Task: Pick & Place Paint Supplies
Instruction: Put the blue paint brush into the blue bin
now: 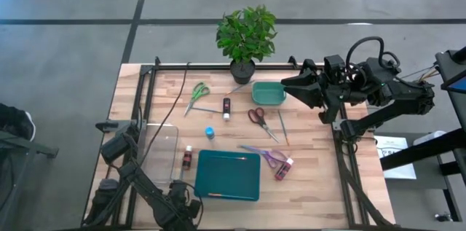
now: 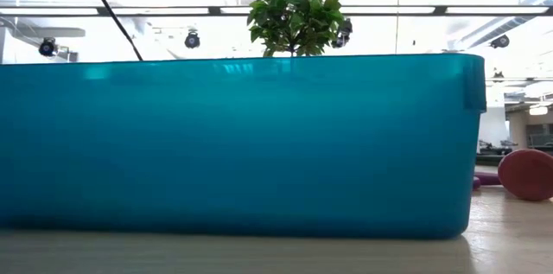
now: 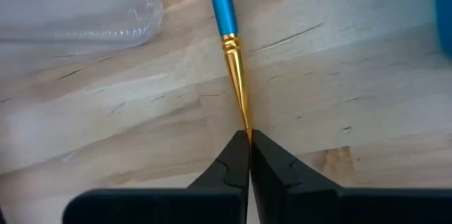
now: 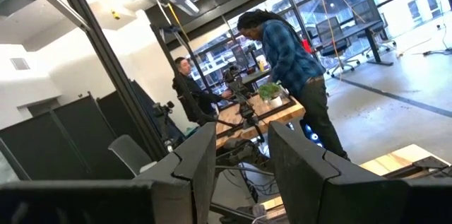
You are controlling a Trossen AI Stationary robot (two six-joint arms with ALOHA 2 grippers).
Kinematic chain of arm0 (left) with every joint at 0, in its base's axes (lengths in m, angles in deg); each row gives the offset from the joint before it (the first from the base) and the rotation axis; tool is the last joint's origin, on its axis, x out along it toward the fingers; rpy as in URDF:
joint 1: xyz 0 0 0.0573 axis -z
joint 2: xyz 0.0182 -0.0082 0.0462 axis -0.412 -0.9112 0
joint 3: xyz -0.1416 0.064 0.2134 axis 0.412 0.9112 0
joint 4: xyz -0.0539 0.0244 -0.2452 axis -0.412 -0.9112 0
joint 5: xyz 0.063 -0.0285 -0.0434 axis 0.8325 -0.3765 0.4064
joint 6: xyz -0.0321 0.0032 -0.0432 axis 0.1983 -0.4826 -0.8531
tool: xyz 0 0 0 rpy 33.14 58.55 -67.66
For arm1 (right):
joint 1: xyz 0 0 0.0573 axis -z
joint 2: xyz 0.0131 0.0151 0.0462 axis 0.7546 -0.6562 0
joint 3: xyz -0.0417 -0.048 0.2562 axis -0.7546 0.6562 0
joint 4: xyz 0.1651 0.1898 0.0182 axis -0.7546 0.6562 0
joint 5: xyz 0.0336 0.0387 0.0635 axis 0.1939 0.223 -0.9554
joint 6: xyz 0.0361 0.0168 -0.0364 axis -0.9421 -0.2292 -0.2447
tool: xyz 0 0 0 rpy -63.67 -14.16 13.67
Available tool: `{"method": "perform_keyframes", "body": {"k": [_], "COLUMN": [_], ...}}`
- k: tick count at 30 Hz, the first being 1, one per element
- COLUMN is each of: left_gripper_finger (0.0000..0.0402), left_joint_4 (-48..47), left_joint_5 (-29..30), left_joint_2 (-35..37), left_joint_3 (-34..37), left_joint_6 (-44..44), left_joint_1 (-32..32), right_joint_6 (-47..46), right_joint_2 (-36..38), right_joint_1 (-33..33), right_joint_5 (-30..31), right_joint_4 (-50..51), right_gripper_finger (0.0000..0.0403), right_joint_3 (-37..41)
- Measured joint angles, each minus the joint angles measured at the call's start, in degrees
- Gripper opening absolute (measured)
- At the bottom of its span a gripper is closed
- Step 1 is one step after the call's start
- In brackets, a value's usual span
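A blue-handled paintbrush (image 3: 227, 37) is gripped at its tip by the left gripper (image 3: 248, 139), jaws pinched tight, low beside the clear container (image 3: 78, 5). The pick looks done; lifting and carrying toward the teal tray (image 1: 227, 175) is judged next. The right gripper (image 4: 240, 155) is parked aloft, part open, empty.
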Motion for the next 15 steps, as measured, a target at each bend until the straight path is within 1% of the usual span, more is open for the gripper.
{"method": "perform_keyframes", "body": {"k": [15], "left_gripper_finger": [0.0008], "left_joint_4": [-0.7], "left_joint_5": [0.3], "left_joint_2": [1.7], "left_joint_3": [0.2], "left_joint_6": [-1.1], "left_joint_1": [0.6], "right_joint_6": [0.0], "right_joint_2": [0.0], "right_joint_1": [0.0], "right_joint_5": [0.0], "right_joint_4": [0.0], "right_gripper_finger": [0.0128], "right_joint_3": [0.0]}}
